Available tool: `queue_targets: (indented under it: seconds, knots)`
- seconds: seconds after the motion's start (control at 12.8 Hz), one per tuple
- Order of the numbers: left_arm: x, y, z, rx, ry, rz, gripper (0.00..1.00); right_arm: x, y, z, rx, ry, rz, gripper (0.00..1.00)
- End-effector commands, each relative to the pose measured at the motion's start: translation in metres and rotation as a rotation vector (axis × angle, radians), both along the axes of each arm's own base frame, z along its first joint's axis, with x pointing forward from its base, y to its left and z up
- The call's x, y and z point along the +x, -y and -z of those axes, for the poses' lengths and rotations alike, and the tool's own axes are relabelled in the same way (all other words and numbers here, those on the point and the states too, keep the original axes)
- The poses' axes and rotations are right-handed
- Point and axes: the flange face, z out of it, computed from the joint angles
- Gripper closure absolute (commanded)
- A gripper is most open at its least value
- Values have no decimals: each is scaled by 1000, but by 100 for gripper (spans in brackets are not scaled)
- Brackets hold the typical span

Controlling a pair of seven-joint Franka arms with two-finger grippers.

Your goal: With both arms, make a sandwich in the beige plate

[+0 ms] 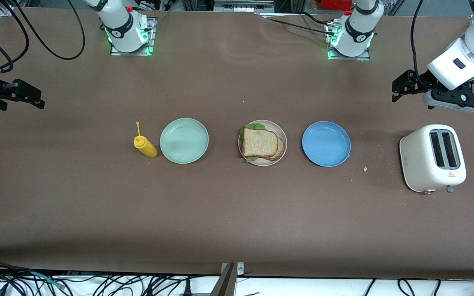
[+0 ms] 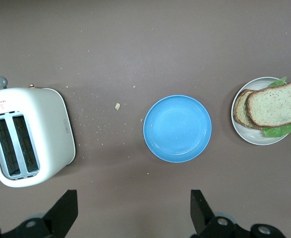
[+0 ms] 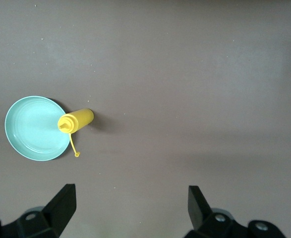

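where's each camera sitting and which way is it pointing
Front view: high across the table, facing both arm bases; left gripper and right gripper open, waiting at the table's ends.
Left wrist view: looks down on toaster, blue plate, sandwich; own fingers show.
Right wrist view: looks down on mint-green plate, yellow bottle; own fingers show.
Shared: front and left wrist views both show the sandwich on the beige plate.

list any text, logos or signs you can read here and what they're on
Nothing reads clearly.
Toaster: a small red triangle mark with red lettering on its top, too small to read.
Arm bases: round dark marks, unreadable.
Yellow bottle, plates, sandwich: no text.
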Motion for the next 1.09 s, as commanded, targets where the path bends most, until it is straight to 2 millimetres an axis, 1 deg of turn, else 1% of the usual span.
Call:
queue_targets:
  seconds: [0.0, 0.08, 0.7, 1.01]
  knots:
    - [-4, 4, -1, 36, 3, 7, 0, 2, -1, -4, -12, 9, -12, 0]
    - [-5, 13, 0, 46, 1, 25, 0, 2, -1, -4, -12, 9, -12, 0]
    - [-2, 12, 2, 31, -11, 15, 0, 2, -1, -5, -12, 10, -15, 0]
    - [-2, 12, -1, 31, -6, 16, 0, 3, -1, -4, -12, 10, -15, 0]
